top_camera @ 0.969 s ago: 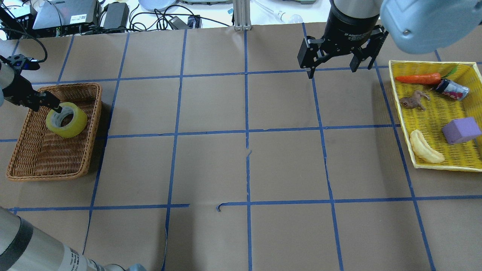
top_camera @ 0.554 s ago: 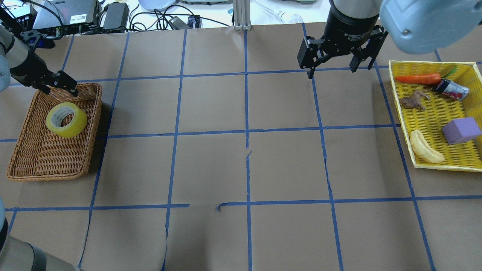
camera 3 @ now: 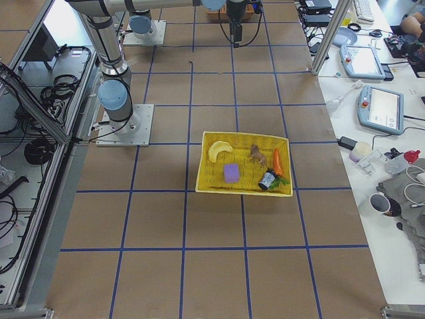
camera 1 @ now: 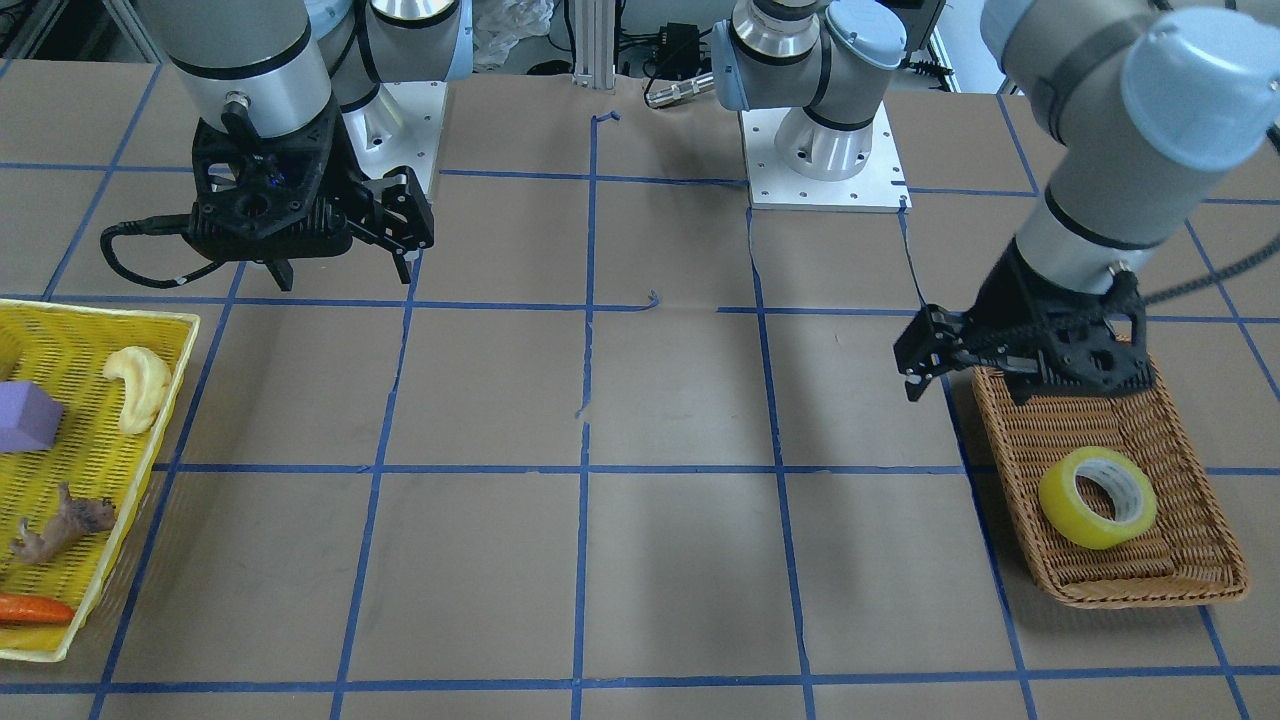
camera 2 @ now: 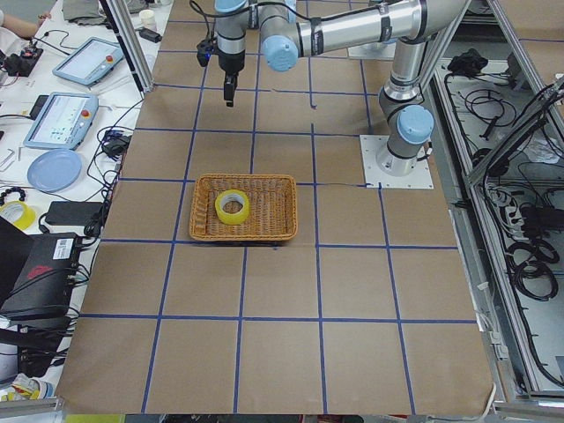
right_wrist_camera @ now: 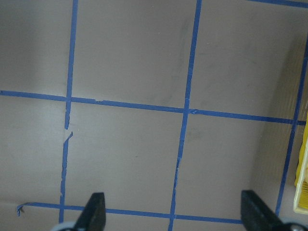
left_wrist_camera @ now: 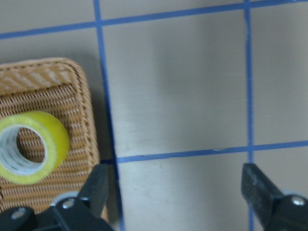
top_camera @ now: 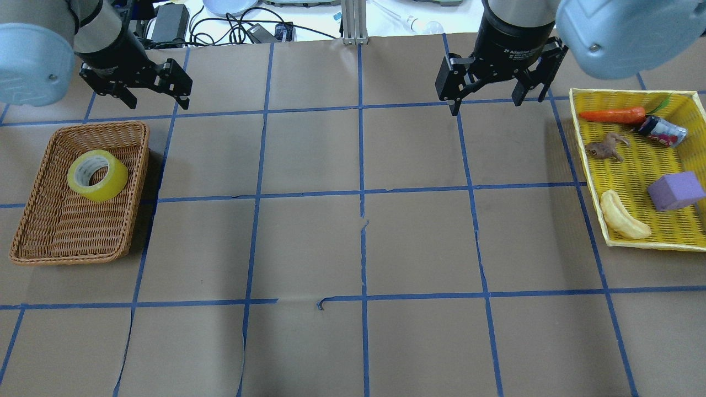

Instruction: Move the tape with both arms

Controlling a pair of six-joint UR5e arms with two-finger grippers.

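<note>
Brown paper covers the tabletop (camera 1: 680, 400), and blue lines (camera 1: 680, 468) cut it into squares. From the front, the yellow tape (camera 1: 1097, 497) lies in a wicker basket (camera 1: 1150, 592), at the end far from the robot. It leans a bit, with its hole facing up. The left arm (camera 1: 1090, 210) hangs over the basket's other end. Its jaws are wide open and hold nothing, well apart from the tape. The right arm (camera 1: 245, 60) hangs over bare tabletop, and its jaws are open and hold nothing too. Near it is a yellow tray (camera 1: 100, 318) with a banana piece (camera 1: 140, 385), a purple block (camera 1: 25, 418), a toy animal (camera 1: 65, 522) and a carrot (camera 1: 30, 608).

From above, the tape (top_camera: 97, 175) sits in the far half of the basket (top_camera: 71, 259). The left arm's open jaws are past the basket's far edge. The right arm's open jaws are near the tray's far corner.

From the left side, the tape (camera 2: 232, 206) is in the basket, toward the end away from the robot.

From the right side, the tray (camera 3: 242, 191) holds the banana piece, purple block, toy animal, carrot and a small can (camera 3: 267, 179).

The left wrist camera shows two jaw tips wide apart with bare tabletop between them. The tape (left_wrist_camera: 31, 147) lies in the basket off to one side.

The right wrist camera shows jaw tips wide apart over bare tabletop and blue lines, with the tray's edge (right_wrist_camera: 303, 192) at the side.
</note>
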